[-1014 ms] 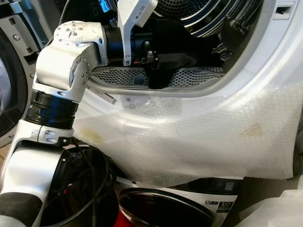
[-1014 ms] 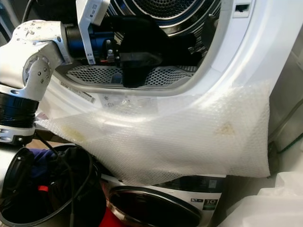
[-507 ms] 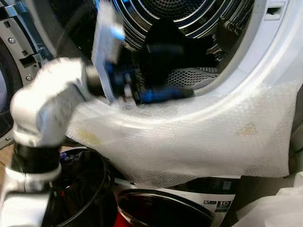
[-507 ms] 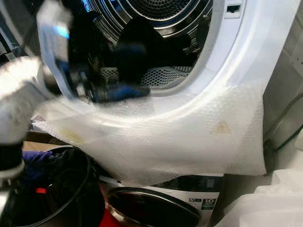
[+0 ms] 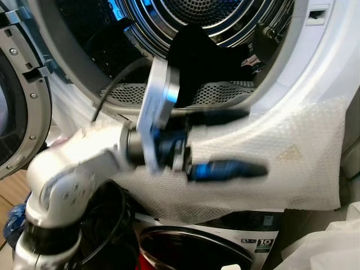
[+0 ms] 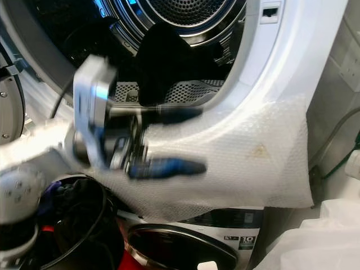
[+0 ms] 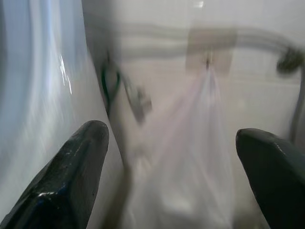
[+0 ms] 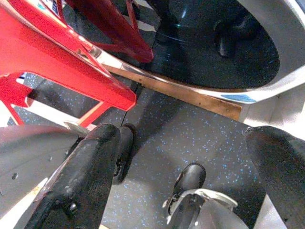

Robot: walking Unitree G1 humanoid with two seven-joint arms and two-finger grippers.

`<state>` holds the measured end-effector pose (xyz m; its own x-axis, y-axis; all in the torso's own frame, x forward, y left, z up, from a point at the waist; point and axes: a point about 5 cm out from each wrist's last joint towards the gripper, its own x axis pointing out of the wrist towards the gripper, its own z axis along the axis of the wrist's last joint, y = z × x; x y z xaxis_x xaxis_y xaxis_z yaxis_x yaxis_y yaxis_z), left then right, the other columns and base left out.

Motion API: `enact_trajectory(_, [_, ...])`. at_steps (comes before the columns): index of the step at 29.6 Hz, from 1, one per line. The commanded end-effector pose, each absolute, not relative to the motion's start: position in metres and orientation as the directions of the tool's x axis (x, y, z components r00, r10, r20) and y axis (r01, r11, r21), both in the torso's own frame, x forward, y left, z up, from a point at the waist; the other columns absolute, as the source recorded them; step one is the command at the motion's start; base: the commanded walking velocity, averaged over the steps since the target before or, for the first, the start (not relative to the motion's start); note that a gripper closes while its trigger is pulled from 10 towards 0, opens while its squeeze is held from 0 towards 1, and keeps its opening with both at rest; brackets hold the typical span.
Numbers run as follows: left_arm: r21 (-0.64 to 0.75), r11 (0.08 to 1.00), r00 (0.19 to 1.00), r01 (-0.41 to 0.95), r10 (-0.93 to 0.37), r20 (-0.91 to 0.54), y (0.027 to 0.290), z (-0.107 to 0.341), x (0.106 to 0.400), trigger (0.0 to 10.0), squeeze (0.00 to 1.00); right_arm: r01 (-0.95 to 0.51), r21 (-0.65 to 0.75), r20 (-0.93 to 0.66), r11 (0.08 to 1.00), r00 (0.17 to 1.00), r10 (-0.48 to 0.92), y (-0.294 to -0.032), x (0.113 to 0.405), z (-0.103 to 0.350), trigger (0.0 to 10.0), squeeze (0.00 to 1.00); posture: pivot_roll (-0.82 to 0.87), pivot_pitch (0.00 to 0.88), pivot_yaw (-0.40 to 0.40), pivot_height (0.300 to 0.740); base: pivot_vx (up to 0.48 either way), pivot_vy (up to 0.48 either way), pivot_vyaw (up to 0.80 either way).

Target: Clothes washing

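Our left gripper [image 5: 239, 143] has its 2 black fingers spread apart with nothing between them, blurred, in front of the bubble wrap [image 5: 281, 163] that drapes over the white front of the dryer [image 5: 315, 62]. Behind and above it, dark clothes [image 5: 194, 53] lie inside the open drum [image 5: 225, 17], resting on the perforated lint grille [image 5: 225, 93] at the mouth. Below our left arm we see a black basket [image 5: 104, 236]. Our right gripper [image 8: 190, 167] hangs with its fingers also parted and empty, over a dark speckled floor [image 8: 190, 138] beside a red frame [image 8: 62, 62].
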<state>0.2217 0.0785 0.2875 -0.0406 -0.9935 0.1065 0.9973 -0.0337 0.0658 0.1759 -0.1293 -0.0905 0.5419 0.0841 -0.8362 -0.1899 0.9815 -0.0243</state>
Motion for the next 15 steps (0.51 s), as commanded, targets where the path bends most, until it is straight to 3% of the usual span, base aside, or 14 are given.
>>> enact_trajectory(1, [0.046,-0.085,-0.087,0.995,-0.995,0.052,0.078,0.278,0.214,10.0,0.0,-0.201,-0.012,-0.837,0.979,0.537,0.1,-0.122,0.178,-0.089,10.0,0.0,0.27,0.0,0.127,0.74,0.0,0.0,0.0])
enact_trajectory(6, [-0.041,-0.019,-0.02,0.999,-0.999,-0.027,0.083,0.253,0.216,10.0,0.0,-0.198,-0.02,-0.842,0.98,0.532,0.09,-0.124,0.177,-0.09,10.0,0.0,0.26,0.0,0.138,0.74,0.0,0.0,0.0])
enact_trajectory(7, [-0.093,0.047,0.041,0.995,-0.997,-0.059,0.088,0.239,0.221,10.0,0.0,-0.194,-0.022,-0.845,0.981,0.529,0.086,-0.124,0.176,-0.091,10.0,0.0,0.26,0.0,0.14,0.74,0.0,0.0,0.0])
enact_trajectory(9, [-0.171,0.087,0.08,0.981,-0.996,-0.05,0.09,0.223,0.225,10.0,0.0,-0.191,-0.022,-0.849,0.981,0.522,0.083,-0.123,0.173,-0.092,10.0,0.0,0.26,0.0,0.143,0.74,0.0,0.0,0.0])
enact_trajectory(15, [-0.227,0.183,0.151,0.957,-0.977,-0.151,0.094,0.184,0.224,10.0,0.0,-0.188,-0.021,-0.853,0.982,0.516,0.081,-0.122,0.171,-0.093,10.0,0.0,0.25,0.0,0.15,0.74,0.0,0.0,0.0])
